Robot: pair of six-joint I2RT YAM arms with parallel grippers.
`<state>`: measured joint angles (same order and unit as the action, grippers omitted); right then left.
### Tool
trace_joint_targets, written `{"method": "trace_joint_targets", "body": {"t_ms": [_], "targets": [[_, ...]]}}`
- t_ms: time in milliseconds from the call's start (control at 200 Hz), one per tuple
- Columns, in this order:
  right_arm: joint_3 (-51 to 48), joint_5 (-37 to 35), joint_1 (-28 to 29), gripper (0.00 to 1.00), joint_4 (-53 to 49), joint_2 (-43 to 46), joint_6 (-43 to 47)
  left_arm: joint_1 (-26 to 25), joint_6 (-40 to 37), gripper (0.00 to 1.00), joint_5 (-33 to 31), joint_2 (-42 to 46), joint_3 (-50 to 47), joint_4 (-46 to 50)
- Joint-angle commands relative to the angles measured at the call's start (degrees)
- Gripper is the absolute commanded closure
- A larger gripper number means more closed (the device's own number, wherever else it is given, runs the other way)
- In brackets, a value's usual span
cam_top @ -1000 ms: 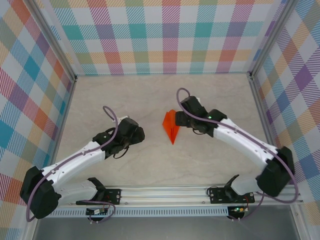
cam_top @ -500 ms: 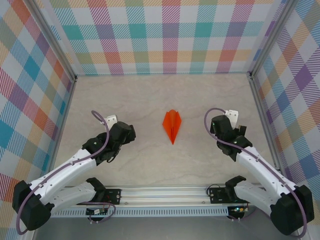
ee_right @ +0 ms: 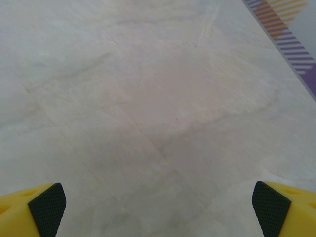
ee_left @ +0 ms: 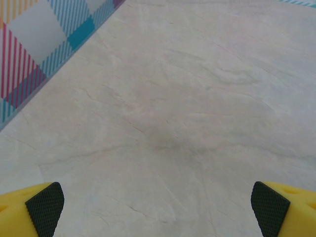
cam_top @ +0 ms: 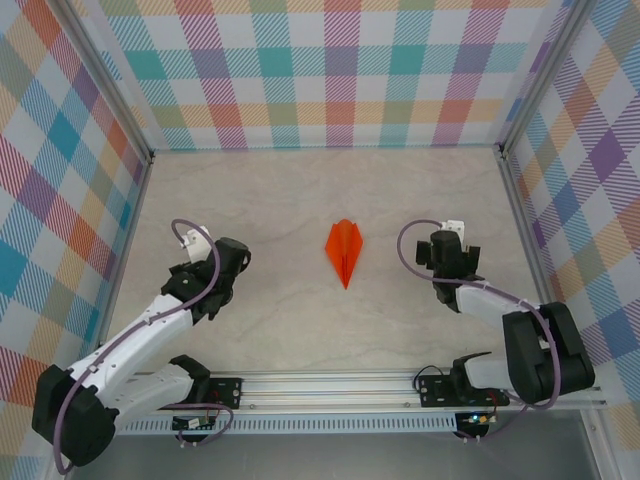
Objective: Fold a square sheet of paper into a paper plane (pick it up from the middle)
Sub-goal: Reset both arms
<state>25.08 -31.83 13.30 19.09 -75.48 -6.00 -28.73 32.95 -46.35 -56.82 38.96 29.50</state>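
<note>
The square sheet of paper lies folded into a bright orange paper plane [cam_top: 345, 250] flat on the table's middle, its narrow point toward the near edge. No gripper touches it. My left gripper [cam_top: 222, 262] sits well to its left, high over the table. In the left wrist view the left gripper [ee_left: 158, 210] is open, its black pads [ee_left: 45, 208] spread wide over bare tabletop. My right gripper [cam_top: 448, 256] sits about as far to the plane's right. In the right wrist view the right gripper [ee_right: 158, 210] is open too, with nothing between its pads [ee_right: 270, 207].
Checked walls [cam_top: 330, 70] close the table [cam_top: 300, 200] in at the back and on both sides. The left wall's foot [ee_left: 44, 54] lies ahead-left of the left gripper, and the right wall's foot [ee_right: 291, 44] ahead-right of the right one. An aluminium rail [cam_top: 330, 385] runs along the near edge.
Both arms have drawn back from the plane, the left one leftward and the right one rightward. Both grippers have opened wide. The plane stays where it lay.
</note>
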Motion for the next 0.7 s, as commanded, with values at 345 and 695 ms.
{"method": "trace_joint_targets", "body": {"t_ms": [345, 695], "targets": [[-5.0, 24.1, -7.8, 0.0, 31.5, -8.7, 8.1, 10.1, -24.7, 0.0, 2.0, -10.6, -8.3, -37.3], [-2.7, 22.8, -10.3, 0.0, 29.9, -12.0, 4.7, 17.7, -33.0, 0.0, 19.8, -19.7, -14.0, -62.1]]}}
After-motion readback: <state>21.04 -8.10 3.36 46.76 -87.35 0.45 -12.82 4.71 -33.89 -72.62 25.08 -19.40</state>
